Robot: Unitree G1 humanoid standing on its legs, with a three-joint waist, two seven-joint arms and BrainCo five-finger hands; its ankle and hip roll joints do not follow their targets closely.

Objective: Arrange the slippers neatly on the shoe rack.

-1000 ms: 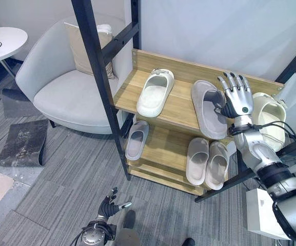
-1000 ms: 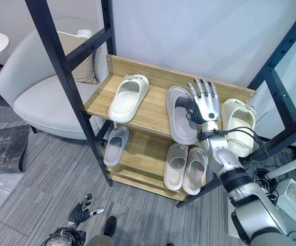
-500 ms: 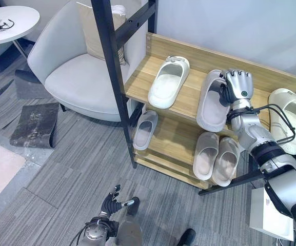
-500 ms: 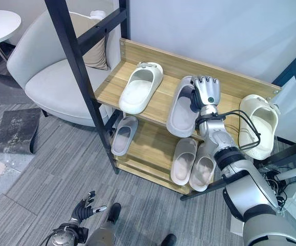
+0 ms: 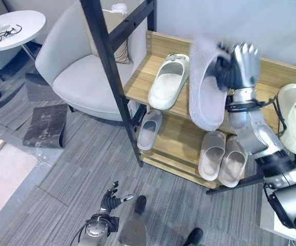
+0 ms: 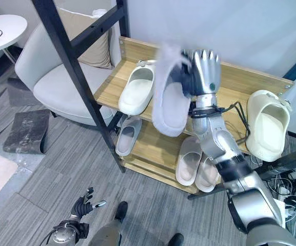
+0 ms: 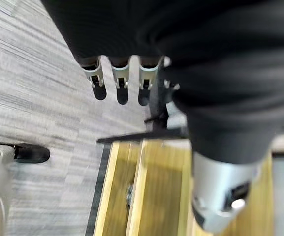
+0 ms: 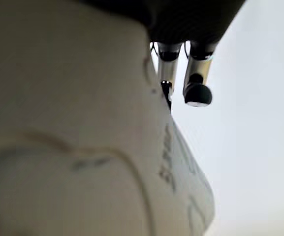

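The right hand (image 6: 201, 72) is raised in front of the shoe rack (image 6: 240, 84) with its fingers curled round the edge of a grey slipper (image 6: 169, 100), which hangs clear of the top shelf, heel end down and open top turned outward, between a white slipper (image 6: 137, 87) lying on the top shelf to its left and a cream clog (image 6: 268, 125) at the rack's right end. From the right wrist the slipper's pale underside (image 8: 73, 132) sits right against the palm, with the dark-tipped fingers (image 8: 196, 93) reaching past its edge. On the lower shelf a pair of beige slippers (image 6: 196, 161) lies side by side beneath the raised arm, and a single grey slipper (image 6: 129, 134) rests at the left end of that shelf. The left hand (image 5: 112, 197) hangs low over the grey carpet (image 5: 60, 174), its fingers loosely spread and holding nothing. Left of the rack stand a light grey armchair (image 5: 73, 72) and a small round white table (image 5: 14, 28).
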